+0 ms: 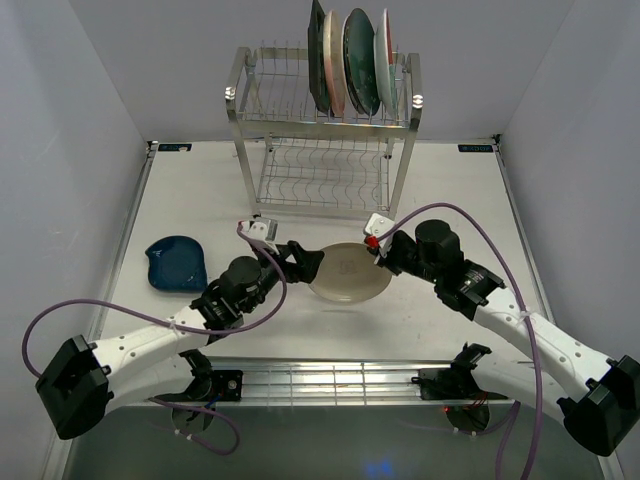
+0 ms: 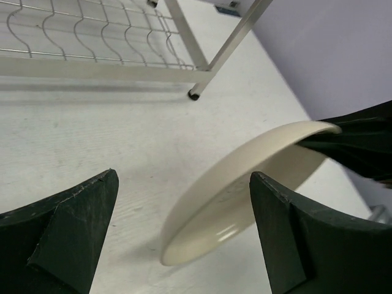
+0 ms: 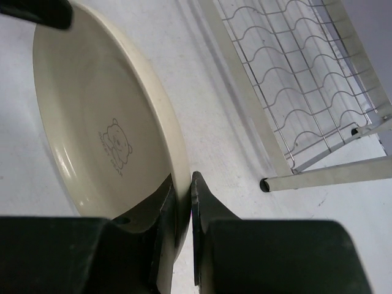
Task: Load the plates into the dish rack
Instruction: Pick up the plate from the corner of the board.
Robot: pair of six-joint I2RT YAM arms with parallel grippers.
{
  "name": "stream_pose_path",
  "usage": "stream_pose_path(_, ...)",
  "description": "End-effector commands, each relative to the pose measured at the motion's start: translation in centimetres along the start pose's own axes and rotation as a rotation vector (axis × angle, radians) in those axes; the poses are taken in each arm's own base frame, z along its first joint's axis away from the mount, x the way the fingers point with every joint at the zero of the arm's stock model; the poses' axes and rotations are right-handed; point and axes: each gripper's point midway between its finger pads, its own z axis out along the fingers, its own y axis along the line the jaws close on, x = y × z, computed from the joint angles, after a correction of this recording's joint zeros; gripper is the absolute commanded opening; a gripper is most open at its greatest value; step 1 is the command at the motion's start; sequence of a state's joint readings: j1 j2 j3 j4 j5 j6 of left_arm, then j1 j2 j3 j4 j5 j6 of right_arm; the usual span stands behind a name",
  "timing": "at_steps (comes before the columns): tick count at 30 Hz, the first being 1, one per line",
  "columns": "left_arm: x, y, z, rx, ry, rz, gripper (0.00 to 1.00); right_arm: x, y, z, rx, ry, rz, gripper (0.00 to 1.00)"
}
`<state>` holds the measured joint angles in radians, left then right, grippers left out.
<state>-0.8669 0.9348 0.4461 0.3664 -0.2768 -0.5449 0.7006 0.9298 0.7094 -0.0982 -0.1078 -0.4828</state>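
A cream plate point(image 1: 348, 272) with a small bear drawing is held tilted above the table's middle, in front of the dish rack point(image 1: 270, 92). My right gripper point(image 1: 378, 252) is shut on its right rim, seen close up in the right wrist view point(image 3: 182, 180), with the plate point(image 3: 92, 122) raised. My left gripper point(image 1: 305, 262) is open at the plate's left edge. In the left wrist view its fingers point(image 2: 73, 226) straddle the low end of the plate point(image 2: 245, 177) without touching it. Several plates point(image 1: 350, 60) stand upright in the rack's top tier. A dark blue plate point(image 1: 175, 263) lies at the left.
The rack's lower shelf point(image 3: 294, 79) and a front leg point(image 2: 202, 73) stand just beyond the cream plate. Purple cables loop over both arms. White walls close in the table at left, right and back.
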Motion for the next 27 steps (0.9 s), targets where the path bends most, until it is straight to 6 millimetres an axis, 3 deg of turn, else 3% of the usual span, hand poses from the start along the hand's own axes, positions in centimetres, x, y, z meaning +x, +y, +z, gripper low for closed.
stream_pose_path(1, 0.0, 1.0, 1.0, -0.015, -0.02, 0.167, 0.98, -3.9, -0.4, -1.2, -0.043, -0.09, -0.033, 0.08)
stream_pose_path(4, 0.1, 1.4, 1.1, -0.004, -0.048, 0.218, 0.92, -4.3, -0.4, -1.5, -0.048, -0.089, -0.029, 0.08)
stream_pose_path(12, 0.2, 0.0, 0.5, 0.089, -0.054, 0.263, 0.76, -3.9, -0.1, -1.7, -0.056, -0.081, -0.022, 0.08)
stream_pose_path(21, 2.0, -0.2, 0.8, 0.141, 0.0, 0.326, 0.56, -4.1, 0.0, -1.3, -0.072, -0.075, -0.002, 0.08)
stream_pose_path(27, 2.7, -0.4, 0.9, 0.161, 0.022, 0.328, 0.31, -4.0, 0.0, -1.1, -0.074, -0.069, 0.007, 0.08)
